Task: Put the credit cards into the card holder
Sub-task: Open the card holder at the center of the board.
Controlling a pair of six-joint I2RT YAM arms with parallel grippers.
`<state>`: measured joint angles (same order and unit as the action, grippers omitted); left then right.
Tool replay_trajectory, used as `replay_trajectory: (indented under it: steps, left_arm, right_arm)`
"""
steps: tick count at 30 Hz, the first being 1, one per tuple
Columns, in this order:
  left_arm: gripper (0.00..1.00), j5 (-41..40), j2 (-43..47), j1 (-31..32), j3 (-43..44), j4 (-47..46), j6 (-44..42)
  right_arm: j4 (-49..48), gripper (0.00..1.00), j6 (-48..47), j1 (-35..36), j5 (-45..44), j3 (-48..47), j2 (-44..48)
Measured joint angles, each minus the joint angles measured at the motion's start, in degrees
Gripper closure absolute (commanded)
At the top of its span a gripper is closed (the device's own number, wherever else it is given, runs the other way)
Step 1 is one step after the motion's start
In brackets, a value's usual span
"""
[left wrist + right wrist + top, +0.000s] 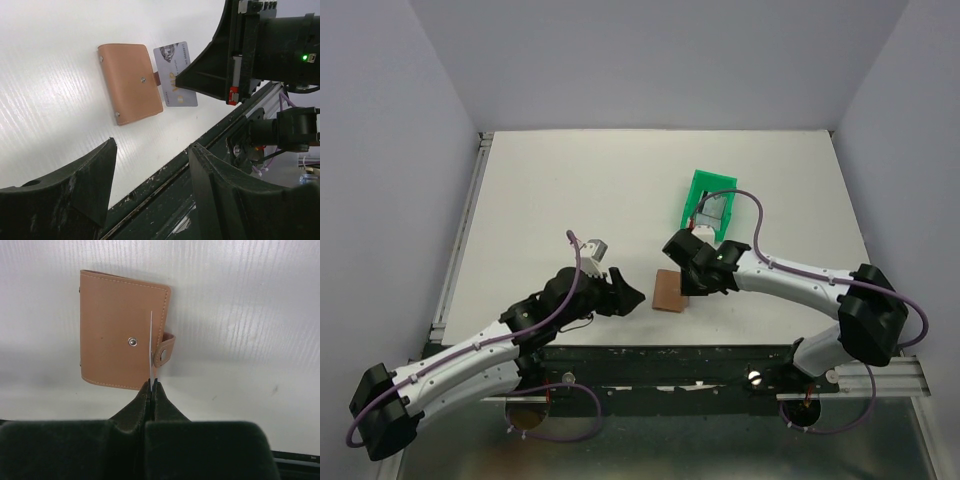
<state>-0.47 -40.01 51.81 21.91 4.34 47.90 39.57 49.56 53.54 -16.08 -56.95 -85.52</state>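
The tan card holder lies shut and flat on the white table near the front edge; it also shows as the card holder and the card holder. My right gripper is shut on a pale grey credit card. It holds the card on edge, over the holder's side with the snap tab. From the left wrist the credit card shows its face beside the holder. My left gripper stands open and empty just left of the holder, over the table, a little behind its front edge. A second grey credit card lies in the bin.
A green plastic bin stands behind the right gripper, right of centre. The black front rail runs along the table's front edge. Grey walls close the table on three sides.
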Motion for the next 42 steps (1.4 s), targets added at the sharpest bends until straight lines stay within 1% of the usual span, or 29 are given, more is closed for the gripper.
replay_trajectory:
  steps: [15, 23, 28, 32, 36, 38, 42]
  left_arm:
    - [0.32, 0.09, -4.81, 0.00, 0.00, -1.55, -0.09]
    - [0.33, 0.63, -5.88, 0.00, 0.02, -1.70, -0.09]
    - [0.41, 0.66, -7.10, 0.00, 0.02, -2.01, -0.13]
    - [0.49, 0.13, -10.29, -0.02, 0.02, -3.65, -0.92]
    - [0.56, -0.04, -16.13, -0.37, 0.39, -6.03, -2.36]
    - [0.58, -0.02, -20.76, -0.85, 1.68, -6.93, -3.23]
    - [0.62, 0.02, -26.97, -1.92, 4.46, -8.35, -4.90]
  right_arm:
    - [0.15, 1.00, 1.42, -1.20, -0.74, 4.72, 2.40]
    - [-5.01, 1.00, 1.27, -2.43, 1.44, 9.51, 5.84]
    - [-8.52, 1.00, 0.90, -3.10, 3.08, 12.79, 8.39]
    - [-11.06, 1.00, 0.79, -3.78, 4.24, 15.37, 10.21]
    - [-13.51, 0.99, 0.50, -4.76, 5.64, 17.55, 12.15]
    - [-14.80, 1.00, 0.35, -5.42, 6.56, 18.82, 13.00]
    - [-17.35, 1.00, 0.15, -7.02, 8.63, 20.96, 14.34]
